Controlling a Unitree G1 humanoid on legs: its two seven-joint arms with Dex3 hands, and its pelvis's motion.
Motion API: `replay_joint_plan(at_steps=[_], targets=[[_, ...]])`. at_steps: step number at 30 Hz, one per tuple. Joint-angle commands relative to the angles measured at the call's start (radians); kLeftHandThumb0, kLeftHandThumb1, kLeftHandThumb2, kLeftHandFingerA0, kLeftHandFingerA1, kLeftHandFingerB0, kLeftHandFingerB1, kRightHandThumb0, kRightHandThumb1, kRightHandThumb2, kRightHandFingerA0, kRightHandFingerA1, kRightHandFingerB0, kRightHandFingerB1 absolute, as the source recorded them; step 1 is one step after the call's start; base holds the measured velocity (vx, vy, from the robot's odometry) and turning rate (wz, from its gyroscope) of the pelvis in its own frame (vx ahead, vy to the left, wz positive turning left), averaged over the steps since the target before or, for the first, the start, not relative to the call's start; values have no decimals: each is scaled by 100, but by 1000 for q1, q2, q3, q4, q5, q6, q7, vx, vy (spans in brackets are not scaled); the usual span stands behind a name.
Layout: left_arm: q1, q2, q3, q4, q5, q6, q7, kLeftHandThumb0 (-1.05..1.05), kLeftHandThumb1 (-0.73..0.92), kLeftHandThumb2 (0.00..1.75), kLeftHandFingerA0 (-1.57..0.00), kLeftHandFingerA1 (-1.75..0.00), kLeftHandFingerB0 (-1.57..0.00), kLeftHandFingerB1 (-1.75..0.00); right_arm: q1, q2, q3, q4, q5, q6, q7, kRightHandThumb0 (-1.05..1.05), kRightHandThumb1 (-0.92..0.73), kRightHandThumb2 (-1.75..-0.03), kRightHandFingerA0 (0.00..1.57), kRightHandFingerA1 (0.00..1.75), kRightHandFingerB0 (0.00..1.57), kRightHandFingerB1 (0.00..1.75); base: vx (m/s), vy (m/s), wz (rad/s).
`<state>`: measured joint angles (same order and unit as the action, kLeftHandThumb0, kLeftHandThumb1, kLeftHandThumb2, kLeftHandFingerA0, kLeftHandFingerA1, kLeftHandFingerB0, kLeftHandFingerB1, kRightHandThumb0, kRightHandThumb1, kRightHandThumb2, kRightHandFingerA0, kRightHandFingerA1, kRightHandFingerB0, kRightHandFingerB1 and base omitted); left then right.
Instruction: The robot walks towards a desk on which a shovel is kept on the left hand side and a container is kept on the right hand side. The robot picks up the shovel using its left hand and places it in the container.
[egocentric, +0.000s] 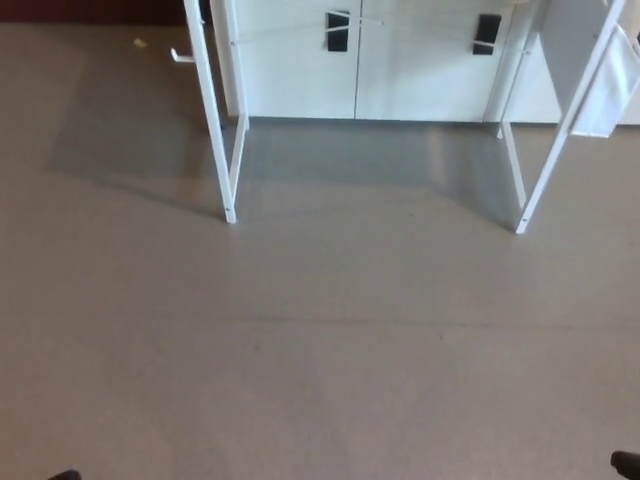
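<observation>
Two slim white metal desk legs (216, 130) on smooth grey-brown floor (320, 340); hand state impossible to tell.

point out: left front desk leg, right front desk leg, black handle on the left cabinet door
left front desk leg (216, 120), head view, mid-length of the white leg.
right front desk leg (556, 140), head view, middle of the slanted white leg.
black handle (338, 31), head view, centre of the handle.
</observation>
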<state>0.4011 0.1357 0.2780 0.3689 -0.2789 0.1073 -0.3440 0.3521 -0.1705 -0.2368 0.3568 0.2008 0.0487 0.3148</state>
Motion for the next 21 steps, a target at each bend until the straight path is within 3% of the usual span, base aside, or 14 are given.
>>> replay_joint_plan(at_steps=[1, 14, 21], targets=[[4, 6, 2, -1, 7, -27, 4, -28, 56, 64, -41, -39, -41, -38, 1, -16, 2, -1, -19, -9, -17, -21, -55, -56, 66, 59, 50, 49, 69, 15, 7], [12, 4, 0, -2, 9, -38, 4, -27, 56, 64, -41, -40, -41, -38, 8, -20, 11, -6, -21, -9, -15, -21, -56, -56, 66, 58, 50, 48, 66, -171, 8], [13, 9, -2, -2, 11, -40, -1, -28, 56, 64, -41, -39, -41, -38, -14, -21, 10, 22, -18, -5, -20, -20, -55, -55, 70, 60, 52, 50, 8, -13, 0]])
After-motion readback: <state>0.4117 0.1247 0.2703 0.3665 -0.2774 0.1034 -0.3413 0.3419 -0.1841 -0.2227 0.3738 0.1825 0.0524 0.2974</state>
